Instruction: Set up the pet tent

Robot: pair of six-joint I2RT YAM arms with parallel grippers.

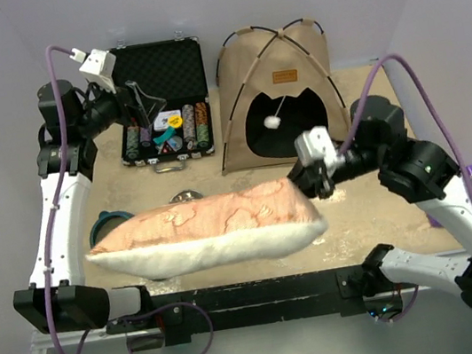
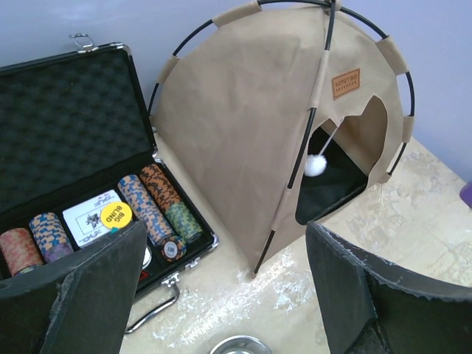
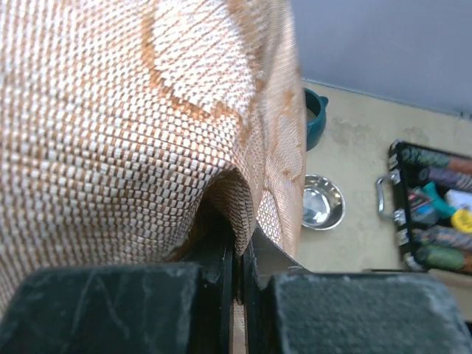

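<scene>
"What can't you make out from above?"

"The beige leaf-patterned pillow (image 1: pixel 208 226) covers most of the small steel bowl (image 1: pixel 183 195) and part of the round teal dish (image 1: pixel 106 223)."

"And at your wrists?"

"Its fabric swallows the fingertips of my right hand (image 3: pixel 237 251). On the left, the print on the brown label patch (image 2: pixel 345 83) of the tan canvas tent (image 2: pixel 243 125) is too small to read, and the black foam-lined chip case (image 2: pixel 66 110) runs off the left edge."

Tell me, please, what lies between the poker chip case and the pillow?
A small steel bowl lies between the case and the pillow, as the top view shows.
</scene>
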